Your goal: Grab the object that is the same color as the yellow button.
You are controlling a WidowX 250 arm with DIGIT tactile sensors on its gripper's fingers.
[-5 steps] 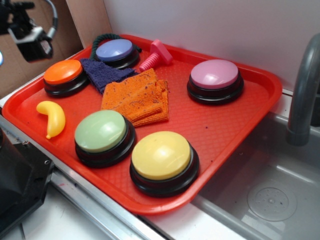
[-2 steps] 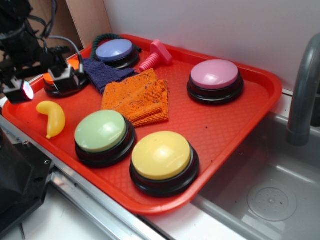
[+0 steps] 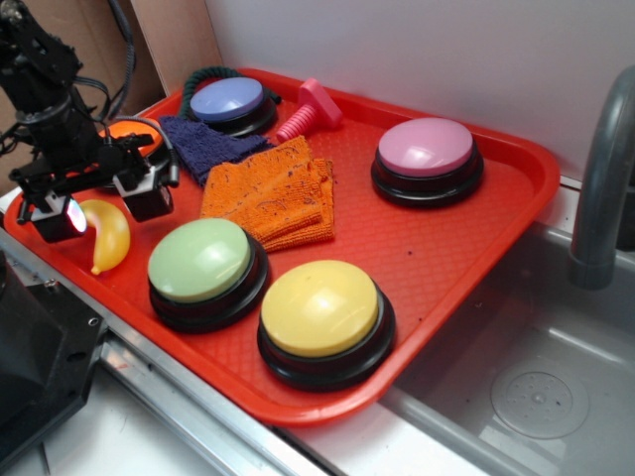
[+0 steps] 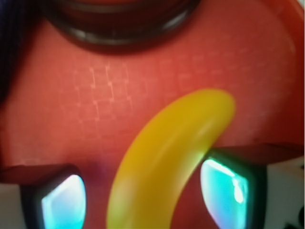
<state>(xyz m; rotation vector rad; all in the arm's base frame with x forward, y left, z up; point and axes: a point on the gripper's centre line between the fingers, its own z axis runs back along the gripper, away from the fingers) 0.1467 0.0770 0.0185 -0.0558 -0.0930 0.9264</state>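
red tray (image 3: pixel 476 243) fills the frame beside a sink. the banana (image 3: pixel 104 236) lies at its left edge, far from the yellow button (image 3: pixel 319 308). the gripper (image 3: pixel 104 203) hangs over it, wide open, one finger each side, holding nothing, ready to pinch.

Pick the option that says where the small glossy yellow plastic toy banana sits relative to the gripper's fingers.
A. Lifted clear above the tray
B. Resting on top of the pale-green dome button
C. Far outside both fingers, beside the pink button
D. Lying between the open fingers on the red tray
D: the wrist view shows the banana lying on the red tray with one finger on either side of it, gripper open.
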